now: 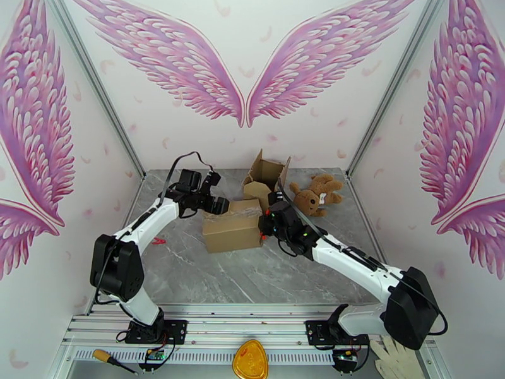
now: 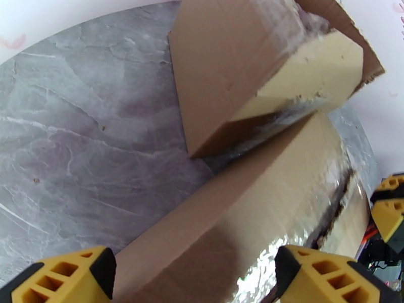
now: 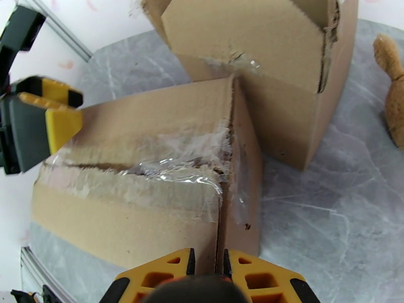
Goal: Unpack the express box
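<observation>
The box lies mid-table, its long side running left to right. Clear tape covers its top seam. From above that tape is just a pale shine, but my right wrist view shows it wrinkled and ragged, with a dark gap open along the seam. My left wrist view looks along the lid from the left end and catches the same dark gap further down.

My left gripper sits at the box's far left corner, jaws spread wide with the end of the box between my fingers. Whether either pad touches the cardboard, I cannot tell. The right wrist view shows one of those yellow pads just beside the left end of the lid.

My right gripper is at the box's right end, clenched down to a thin slit. From the right wrist, the box's upright corner edge runs straight into that slit, so I am pinching the cardboard there.

An open box stands touching the far side, flaps up. The left wrist view shows a pale flap of it meeting the lid. A bear lies right of the open box, apart from both. My right wrist view catches one brown limb of it at the frame edge.
</observation>
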